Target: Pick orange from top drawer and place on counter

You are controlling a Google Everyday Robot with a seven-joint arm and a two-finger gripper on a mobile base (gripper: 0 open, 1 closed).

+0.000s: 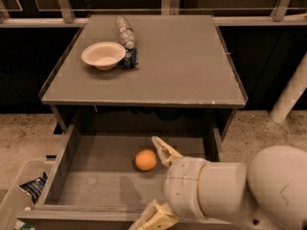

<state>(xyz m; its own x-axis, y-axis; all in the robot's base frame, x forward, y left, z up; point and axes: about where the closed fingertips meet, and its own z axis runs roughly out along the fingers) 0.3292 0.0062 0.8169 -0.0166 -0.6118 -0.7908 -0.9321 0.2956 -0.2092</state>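
The orange (145, 160) lies on the floor of the open top drawer (62, 166), near its middle. My gripper (158, 186) is open over the drawer's right front part. One cream finger (164, 152) points just right of the orange, close to it. The other finger (154, 217) is at the drawer's front edge. The orange is not between the fingers. The grey counter (182, 66) lies above and behind the drawer.
A white bowl (102, 55) and a lying clear plastic bottle (125, 35) sit at the counter's back left. A dark snack bag (33, 187) lies in a bin left of the drawer. A white post (290, 95) stands at the right.
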